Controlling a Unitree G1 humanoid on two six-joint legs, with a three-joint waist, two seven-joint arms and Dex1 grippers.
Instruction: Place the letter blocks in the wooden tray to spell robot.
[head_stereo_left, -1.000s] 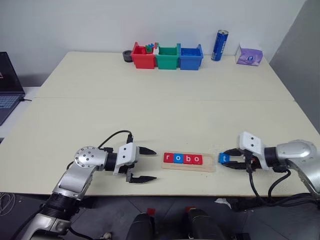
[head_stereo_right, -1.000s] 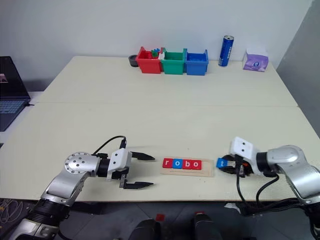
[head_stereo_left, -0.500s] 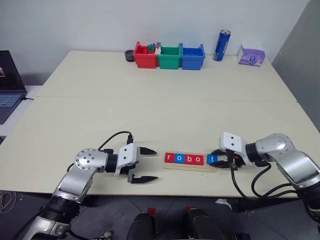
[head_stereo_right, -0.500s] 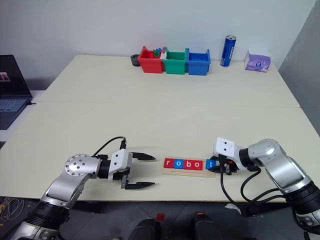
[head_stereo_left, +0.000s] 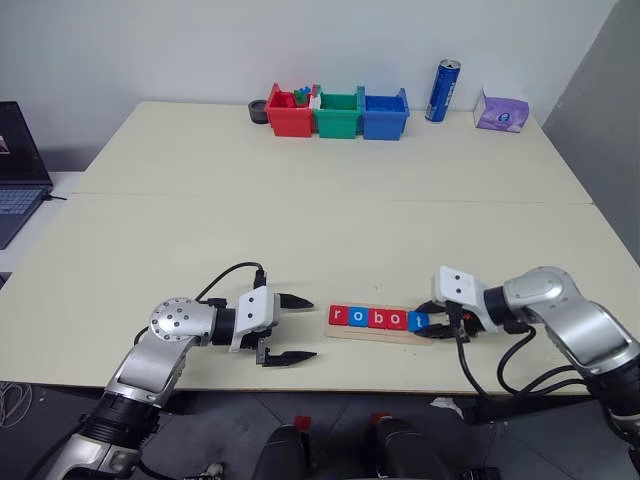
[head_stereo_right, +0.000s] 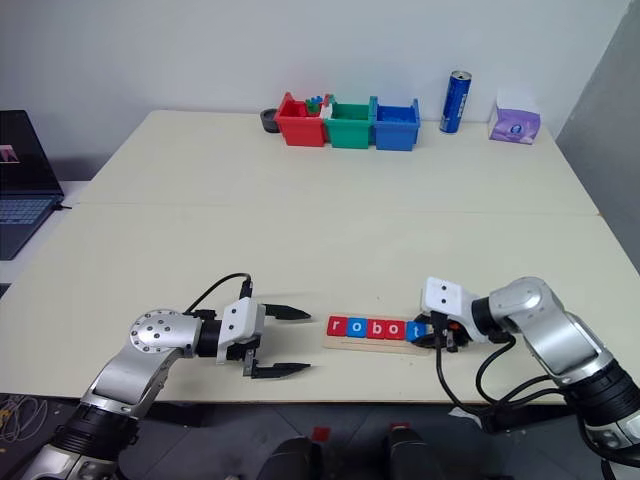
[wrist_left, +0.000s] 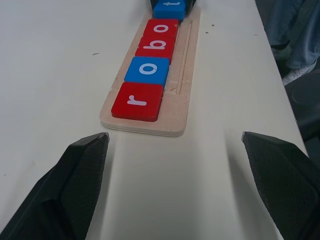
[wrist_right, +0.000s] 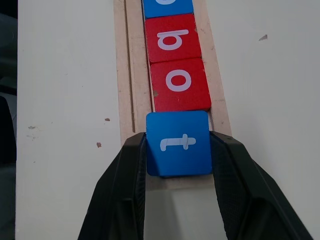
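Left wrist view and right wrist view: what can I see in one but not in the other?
Left wrist alone: the red r tile at the near end of the wooden tray, and the left gripper, jaws wide apart.

Right wrist alone: most of the right gripper's jaws, closed on the blue t tile.

Both: the tray, the t, the right gripper's fingertips on it, the red b and red o.

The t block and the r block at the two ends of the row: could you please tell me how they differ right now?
The t block is blue; the r block is red. The t block is clamped between the right gripper fingers at the wooden tray's far right end, while the r block lies free at the left end, facing the open left gripper. Both are flat square tiles with white lowercase letters.
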